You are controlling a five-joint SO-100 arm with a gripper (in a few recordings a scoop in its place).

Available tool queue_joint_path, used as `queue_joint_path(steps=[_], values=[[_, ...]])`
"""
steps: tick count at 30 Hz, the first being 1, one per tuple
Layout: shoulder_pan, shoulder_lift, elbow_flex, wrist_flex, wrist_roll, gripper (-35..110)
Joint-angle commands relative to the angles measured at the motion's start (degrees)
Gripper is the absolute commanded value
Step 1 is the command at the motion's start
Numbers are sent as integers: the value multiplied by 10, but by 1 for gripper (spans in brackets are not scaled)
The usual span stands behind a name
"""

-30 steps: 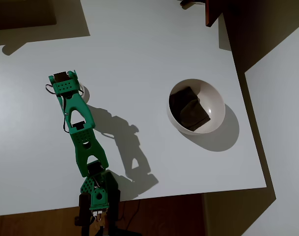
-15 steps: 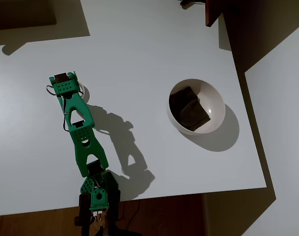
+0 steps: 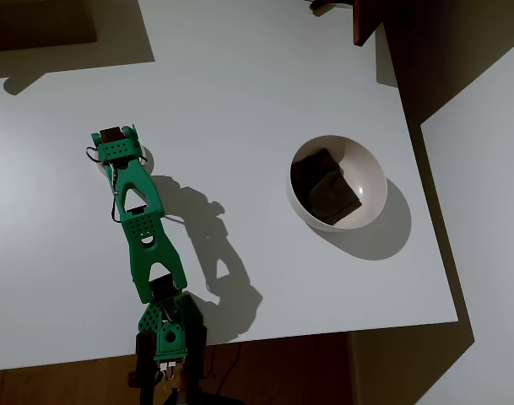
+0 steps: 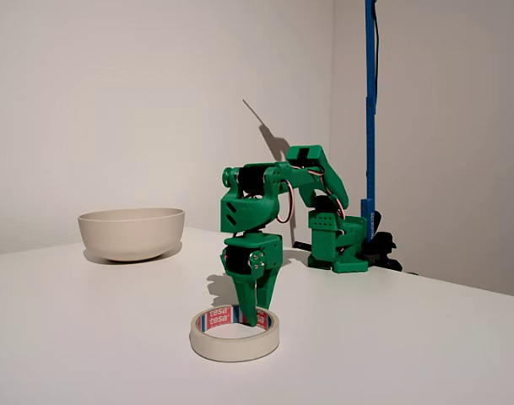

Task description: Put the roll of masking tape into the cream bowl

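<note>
The roll of masking tape (image 4: 234,336) lies flat on the white table, an off-white ring with red print inside its hole. In the overhead view only a sliver of the tape (image 3: 146,159) peeks out beside the green arm's head. My gripper (image 4: 258,319) points straight down with one tip dipped into the ring and the other outside, behind its far wall. The fingers (image 4: 263,297) taper close together, and I cannot make out whether they pinch the wall. In the overhead view the gripper (image 3: 118,150) sits at the table's left. The cream bowl (image 3: 370,173) stands far to the right; in the fixed view the bowl (image 4: 132,233) sits at the back left.
A dark brown squarish lump (image 3: 324,187) lies inside the bowl. The arm's base (image 3: 165,336) is clamped at the table's near edge. A dark red-brown object (image 3: 366,21) overhangs the far right corner. In the fixed view a blue pole (image 4: 370,110) rises behind the base.
In the overhead view the gripper head has shifted slightly right and toward the base, and the arm's shadow has moved with it. The tape and bowl stay put.
</note>
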Motion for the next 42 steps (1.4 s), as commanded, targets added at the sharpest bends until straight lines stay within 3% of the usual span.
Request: queue_joint_path(steps=[1, 25, 42], values=[[4, 28, -21, 1, 1, -8], [66, 414, -52, 105, 17, -8], [291, 660, -52, 178, -12, -8]])
